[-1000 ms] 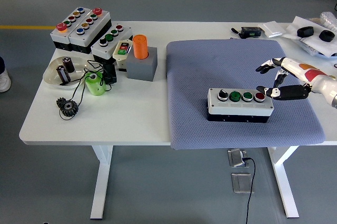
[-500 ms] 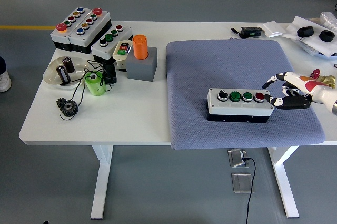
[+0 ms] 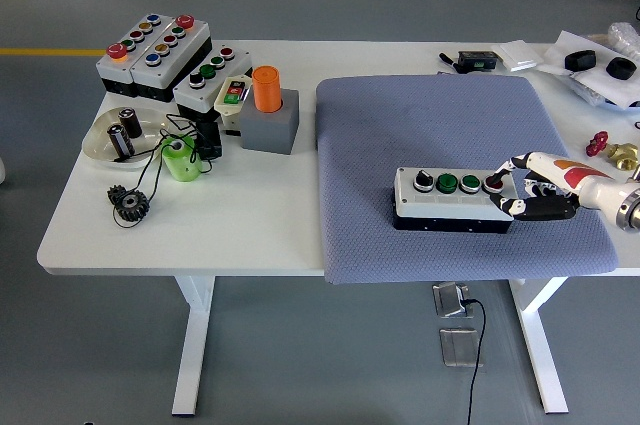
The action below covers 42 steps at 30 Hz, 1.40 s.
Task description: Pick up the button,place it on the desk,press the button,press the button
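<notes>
Open blue mat [image 3: 430, 125] behind button box [image 3: 455, 199]

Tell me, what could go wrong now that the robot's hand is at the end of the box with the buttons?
1. The right hand touches the button box at its right end, so a sideways push might slide the box along the grey mat instead of pressing.
2. The red button sits right beside a green button, so a finger could land on the wrong one.
</notes>
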Motion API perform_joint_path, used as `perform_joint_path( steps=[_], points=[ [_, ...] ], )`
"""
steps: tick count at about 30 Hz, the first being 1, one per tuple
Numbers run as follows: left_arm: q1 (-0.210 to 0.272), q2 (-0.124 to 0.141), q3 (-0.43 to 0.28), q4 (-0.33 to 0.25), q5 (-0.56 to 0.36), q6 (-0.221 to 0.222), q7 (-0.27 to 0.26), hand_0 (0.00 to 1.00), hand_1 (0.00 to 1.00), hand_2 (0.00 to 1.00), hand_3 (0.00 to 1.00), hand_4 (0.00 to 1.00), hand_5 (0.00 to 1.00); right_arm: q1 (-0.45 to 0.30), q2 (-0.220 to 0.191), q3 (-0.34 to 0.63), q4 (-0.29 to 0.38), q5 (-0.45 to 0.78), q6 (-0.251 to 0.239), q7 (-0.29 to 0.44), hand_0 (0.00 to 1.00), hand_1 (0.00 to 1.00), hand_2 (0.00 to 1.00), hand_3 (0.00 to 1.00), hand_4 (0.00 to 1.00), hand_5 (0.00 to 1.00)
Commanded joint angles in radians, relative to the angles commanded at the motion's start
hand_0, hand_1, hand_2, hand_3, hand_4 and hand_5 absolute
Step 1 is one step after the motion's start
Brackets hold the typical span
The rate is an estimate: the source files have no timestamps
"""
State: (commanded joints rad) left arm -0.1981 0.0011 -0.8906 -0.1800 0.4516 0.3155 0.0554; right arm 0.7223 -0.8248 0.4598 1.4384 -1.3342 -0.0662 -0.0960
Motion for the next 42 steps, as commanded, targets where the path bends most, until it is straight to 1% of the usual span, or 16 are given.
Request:
perform_joint_path(
  steps=[10,25,32,37,42],
  points=[
    [0.002,0.0,0.0,0.0,0.005,-0.001,0.003,0.673,0.705,0.719,0.527,0.369,0.996,0.009,0.02,-0.014,-0.029,-0.003,-0.003,-0.004,0.149,0.002,0.062,0.717,0.616,0.594],
    [0.002,0.0,0.002,0.0,0.006,-0.001,0.004,0.673,0.706,0.719,0.528,0.368,0.997,0.014,0.028,-0.031,-0.04,0.002,0.007,-0.024,0.149,0.002,0.062,0.716,0.615,0.601],
    [0.001,0.0,-0.001,0.0,0.007,0.0,0.003,0.672,0.706,0.719,0.527,0.368,0.997,0.011,0.024,-0.014,-0.029,0.018,0.002,-0.028,0.15,0.002,0.062,0.716,0.615,0.601],
    [0.001,0.0,0.002,0.0,0.005,0.0,0.003,0.672,0.706,0.719,0.528,0.368,0.997,0.008,0.017,0.022,-0.013,0.021,-0.005,-0.025,0.151,0.002,0.063,0.716,0.615,0.604],
    [0.0,0.001,0.002,0.0,0.006,0.0,0.004,0.672,0.706,0.72,0.528,0.367,0.994,0.009,0.013,0.024,-0.015,0.019,-0.004,-0.026,0.151,0.002,0.063,0.716,0.615,0.604]
  ],
)
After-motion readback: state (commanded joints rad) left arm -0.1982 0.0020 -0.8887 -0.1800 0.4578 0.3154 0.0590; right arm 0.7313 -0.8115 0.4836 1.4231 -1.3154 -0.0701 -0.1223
